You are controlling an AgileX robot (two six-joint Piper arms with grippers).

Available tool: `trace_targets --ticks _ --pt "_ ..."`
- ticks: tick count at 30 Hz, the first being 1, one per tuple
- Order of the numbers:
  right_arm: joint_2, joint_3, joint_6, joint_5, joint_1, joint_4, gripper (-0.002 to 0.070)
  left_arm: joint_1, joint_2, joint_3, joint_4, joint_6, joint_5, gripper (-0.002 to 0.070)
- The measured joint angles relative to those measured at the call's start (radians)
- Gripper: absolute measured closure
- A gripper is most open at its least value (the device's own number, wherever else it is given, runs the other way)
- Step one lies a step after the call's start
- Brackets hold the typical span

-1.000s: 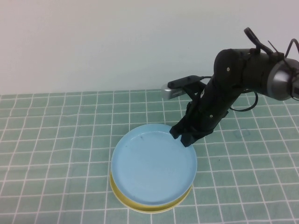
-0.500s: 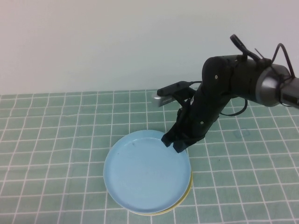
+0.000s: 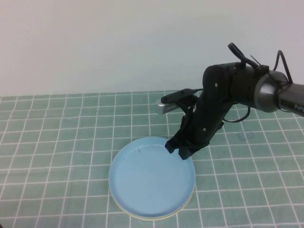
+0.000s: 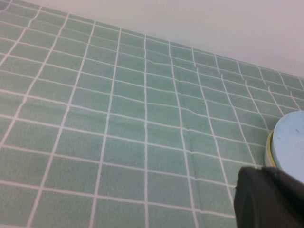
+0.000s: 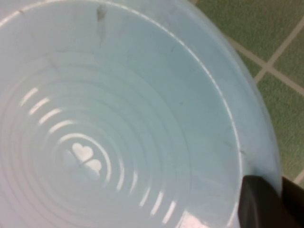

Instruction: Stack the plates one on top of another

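a: plates first — the round, shallow light blue plastic plate [image 3: 151, 176] now sits almost square over the pale yellow plastic plate [image 3: 153, 216], where a second ago it hung off to one side and rode higher. only a thin yellow crescent shows at the near edge now.

b: so it's been slid in and lowered. is it let go?

a: not yet, i'd say. the right gripper [image 3: 179, 149] is clamped on the far rim of the blue plate, just where it was a moment back.

b: then the stacking looks close to done; what's left is the release and lifting clear.

a: the right wrist view shows what the high one can't: ringed ridges and a little heart mark on the blue plate's floor [image 5: 85, 156], with one dark finger [image 5: 261, 202] at the rim.

b: and the left gripper [image 4: 268, 199]?

a: out of the high view altogether. its own camera shows just a dark corner of it over the green tiled surface [image 4: 118, 123], well off from the stack, and it's shut on nothing. that view does catch the yellow rim [image 4: 269, 149] under the blue edge.

b: any white plate?

a: none that i can see.
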Motion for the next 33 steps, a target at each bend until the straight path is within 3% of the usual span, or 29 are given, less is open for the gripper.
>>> trace_targets --ticks 5,10,16,20,25,33 --pt "0.000 0.000 0.008 0.000 0.000 -0.016 0.0605 0.000 0.000 0.000 0.000 -0.002 0.000 0.0676" --pt "0.000 0.000 0.026 0.000 0.001 -0.020 0.0473 0.000 0.000 0.000 0.000 -0.002 0.000 0.0676" --pt "-0.038 0.000 0.038 0.000 0.002 -0.055 0.0442 0.000 0.000 0.000 0.000 -0.002 0.000 0.0676" --pt "-0.155 0.000 0.042 0.000 0.004 -0.085 0.0488 0.000 0.000 0.000 0.000 -0.002 0.000 0.0676" --pt "-0.388 0.000 0.044 0.000 0.004 -0.140 0.0640 0.000 0.000 0.000 0.000 -0.002 0.000 0.0676" --pt "-0.653 0.000 0.044 0.000 0.004 -0.208 0.0676 0.000 0.000 0.000 0.000 -0.002 0.000 0.0676"
